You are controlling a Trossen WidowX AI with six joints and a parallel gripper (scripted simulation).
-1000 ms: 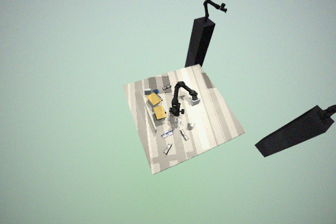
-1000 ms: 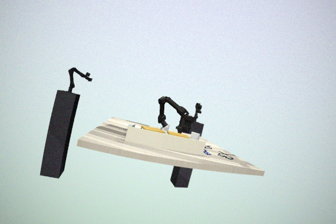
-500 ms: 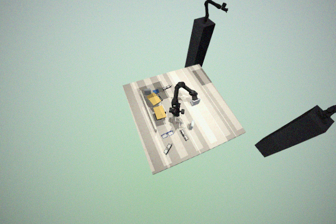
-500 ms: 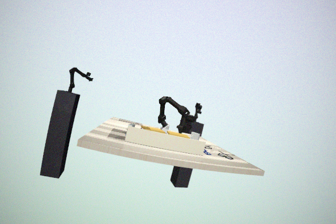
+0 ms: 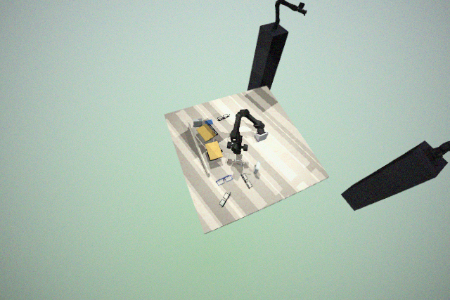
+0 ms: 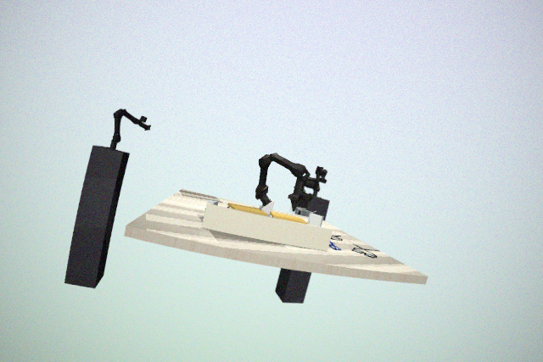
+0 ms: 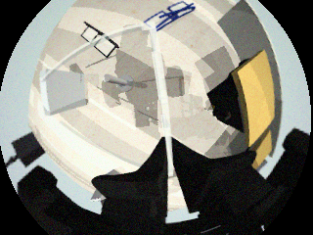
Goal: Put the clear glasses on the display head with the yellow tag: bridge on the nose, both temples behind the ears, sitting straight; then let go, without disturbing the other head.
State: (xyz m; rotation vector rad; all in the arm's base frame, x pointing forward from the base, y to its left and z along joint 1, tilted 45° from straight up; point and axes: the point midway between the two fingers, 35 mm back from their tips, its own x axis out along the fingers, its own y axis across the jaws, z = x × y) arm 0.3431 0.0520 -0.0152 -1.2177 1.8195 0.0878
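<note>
My gripper (image 5: 236, 152) (image 6: 294, 208) (image 7: 166, 139) points down above the table, to the right of the heads in the top view. Its fingers are shut on the clear glasses (image 7: 159, 73) (image 6: 304, 211); in the wrist view their pale frame runs up from the fingertips and bends left. Two heads with yellow tops stand side by side: one head (image 5: 206, 132) has a blue piece (image 5: 208, 121) beside it and dark glasses at its edge; the other head (image 5: 214, 150) (image 7: 256, 100) is nearer my gripper. The yellow tag itself cannot be made out. The clear glasses are apart from both heads.
A pale upright panel (image 5: 199, 150) (image 6: 263, 228) runs behind the heads. A small white upright object (image 5: 256, 167) stands near my gripper. Blue glasses (image 5: 223, 179) (image 7: 171, 17) and several dark-framed pairs lie on the table (image 5: 254, 198). A grey block (image 5: 197, 122) stands at the panel's far end.
</note>
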